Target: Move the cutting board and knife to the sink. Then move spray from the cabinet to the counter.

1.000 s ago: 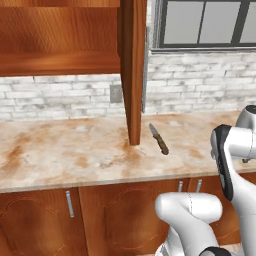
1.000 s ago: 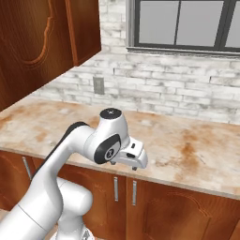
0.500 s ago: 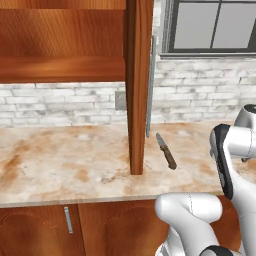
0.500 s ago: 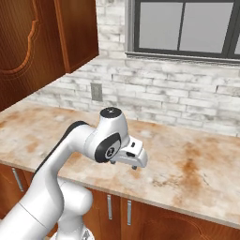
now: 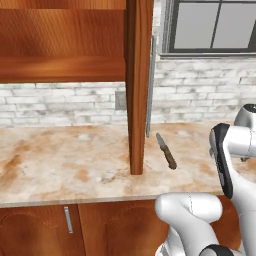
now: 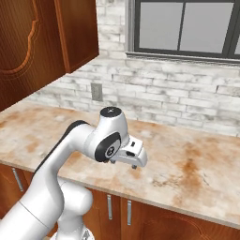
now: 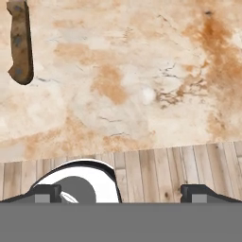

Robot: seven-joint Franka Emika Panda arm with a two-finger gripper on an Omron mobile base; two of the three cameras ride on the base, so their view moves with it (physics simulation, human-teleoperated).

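Nearest to the cameras, the gripper (image 6: 133, 161) hung above the front part of the counter (image 5: 60, 165), with its two fingers wide apart and nothing between them; in the hand view the two dark fingertips (image 7: 47, 193) stood far from each other at the bottom. It touched nothing. Under the hand was only bare stone with rusty blotches. A little farther back on the counter lay the knife (image 5: 166, 150), flat, just to the right of the open cabinet door (image 5: 137, 85), with the blade pointing toward the brick wall (image 5: 60, 102) and the brown handle toward the front edge. In the hand view only the handle end of the knife (image 7: 20, 45) was seen, at the upper left, well apart from the fingertips. Behind it, the cabinet (image 5: 60, 55) hung on the wall with its plank shelf, and a window (image 6: 187, 26) was beyond. I judged that the knife was the thing in hand for now, and that it was not yet taken. It looked light and stiff, and it lay low on the stone, so the fingers would need to come down close to the surface. The handle seemed the best place to hold, across its narrow width, because the thin blade could slip.
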